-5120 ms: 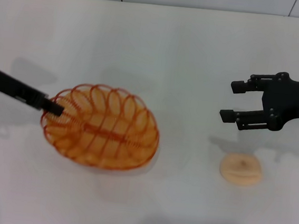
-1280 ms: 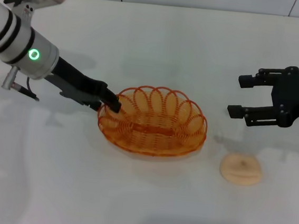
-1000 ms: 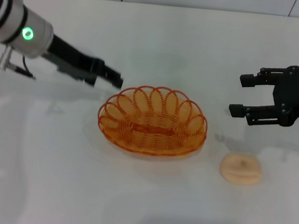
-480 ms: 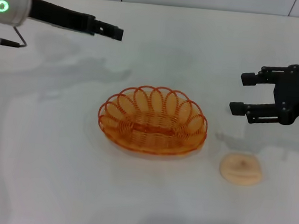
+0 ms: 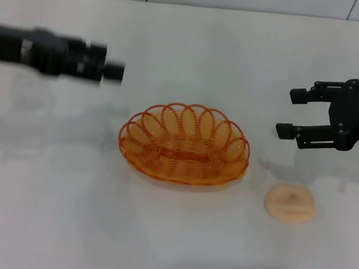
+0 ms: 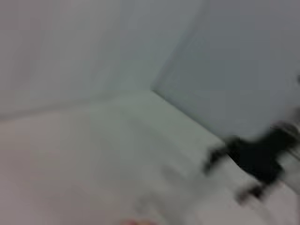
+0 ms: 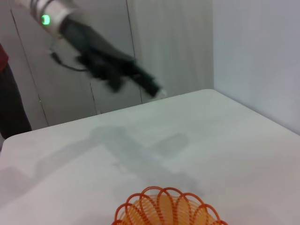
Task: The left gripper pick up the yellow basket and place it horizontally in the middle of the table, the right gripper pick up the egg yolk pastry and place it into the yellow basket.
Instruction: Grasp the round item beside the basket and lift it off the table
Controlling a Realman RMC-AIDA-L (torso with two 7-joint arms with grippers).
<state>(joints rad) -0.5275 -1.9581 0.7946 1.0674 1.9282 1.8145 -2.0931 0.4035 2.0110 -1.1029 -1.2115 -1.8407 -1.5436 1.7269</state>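
- I am seeing the right gripper [image 5: 285, 111] hanging above the table [image 5: 176, 236] with its two long black fingers spread wide and pinching nothing.
- The egg yolk pastry [image 5: 290, 204] is sitting on the table just below and nearer to me than those open fingertips, clearly apart from them and untouched.
- Off toward my left of the right gripper, the yellow basket [image 5: 184, 144] is resting flat on the table with its long side running left to right, about mid-table; nothing is lying inside it.
- The pastry is lying near the basket's right end, outside it, with a gap of bare table between the two.
- Farther out past the basket, the left gripper [image 5: 112, 71] is hanging in the air above and behind the basket's left end, clear of its rim; it is blurred, so I cannot tell how its fingers are standing.
- The right wrist view is showing the basket's looped rim [image 7: 168, 210] close by and the left gripper [image 7: 157, 90] raised high beyond it.
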